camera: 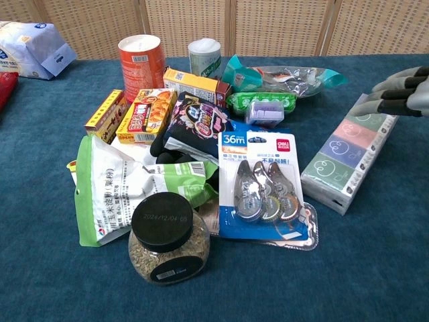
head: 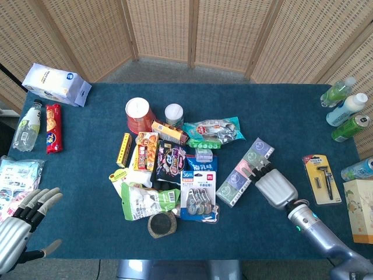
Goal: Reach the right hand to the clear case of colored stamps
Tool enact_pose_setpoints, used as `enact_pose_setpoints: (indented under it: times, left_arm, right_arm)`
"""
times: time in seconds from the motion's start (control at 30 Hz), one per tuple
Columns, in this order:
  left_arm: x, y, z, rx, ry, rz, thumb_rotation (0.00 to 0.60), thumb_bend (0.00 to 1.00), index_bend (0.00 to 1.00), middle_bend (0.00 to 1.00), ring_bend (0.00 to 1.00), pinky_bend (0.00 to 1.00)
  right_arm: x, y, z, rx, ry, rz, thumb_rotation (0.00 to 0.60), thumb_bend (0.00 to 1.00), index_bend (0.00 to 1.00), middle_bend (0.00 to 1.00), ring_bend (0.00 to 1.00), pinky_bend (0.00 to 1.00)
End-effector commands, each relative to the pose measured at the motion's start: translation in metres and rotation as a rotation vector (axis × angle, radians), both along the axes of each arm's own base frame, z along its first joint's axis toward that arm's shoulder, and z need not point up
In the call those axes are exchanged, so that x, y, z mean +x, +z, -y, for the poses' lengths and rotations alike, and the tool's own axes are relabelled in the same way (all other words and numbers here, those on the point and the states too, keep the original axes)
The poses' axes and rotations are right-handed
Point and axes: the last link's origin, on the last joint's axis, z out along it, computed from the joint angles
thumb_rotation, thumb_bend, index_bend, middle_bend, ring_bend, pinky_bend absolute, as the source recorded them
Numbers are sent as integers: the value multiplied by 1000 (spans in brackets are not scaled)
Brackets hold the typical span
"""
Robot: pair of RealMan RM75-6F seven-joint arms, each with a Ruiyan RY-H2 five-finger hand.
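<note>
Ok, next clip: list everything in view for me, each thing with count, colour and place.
clear case of colored stamps: 1, pastel pads, right of the pile, lying diagonally
correction tape pack: 1, blue card, front of pile
dark-lidded jar: 1, front of pile
red canister: 1, back of pile
green-and-white pouch: 1, left front of pile
razor pack: 1, yellow card, right side
drink bottles: 3, green and white, far right corner
white bag: 1, far left corner
table: 1, blue cloth
right hand: over the case's right side
left hand: near left edge, fingers apart
</note>
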Motion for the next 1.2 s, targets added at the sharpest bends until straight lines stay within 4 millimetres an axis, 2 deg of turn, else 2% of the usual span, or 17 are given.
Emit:
enact_pose_setpoints:
  times: [0.03,0.3,0.67,0.73,0.8,0.87,0.93,1.03,1.1,1.2]
  left_arm:
    - [-1,1,1,1,5,1,600,261,0,0,0,0]
    - [-4,4,3,3,18,10,600,262,0,0,0,0]
    - [-8,4,3,0,27,22,600,262,0,0,0,0]
    - [-9,5,3,-1,28,24,600,262,0,0,0,0]
    - [-10,5,4,-1,32,27,600,262,0,0,0,0]
    - [-11,6,5,1,35,30,600,262,0,0,0,0]
    - [-12,8,6,6,36,30,600,262,0,0,0,0]
    - [-13,9,6,14,38,36,600,262,0,0,0,0]
    - [-14,8,6,12,39,40,600,262,0,0,0,0]
    - [-14,5,4,5,38,45,600,263,0,0,0,0]
  right_arm:
    - [11,-18,11,64,110,31,600,150,0,0,0,0]
    - [16,-45,22,147,147,-3,600,148,0,0,0,0]
    - [22,-60,41,187,96,-29,600,145,0,0,0,0]
    - [22,-64,43,199,86,-34,600,151,35,48,0,26]
    - [21,-71,44,213,72,-37,600,164,152,177,32,128]
    - [23,-74,44,219,67,-28,600,181,290,352,160,295]
    - [24,-74,44,221,55,-5,600,221,465,610,415,562]
    - [26,-68,43,209,58,27,600,256,647,847,675,836]
    - [29,-60,41,195,63,60,600,266,696,917,777,933]
    - [32,-46,38,154,81,116,600,270,715,942,807,957]
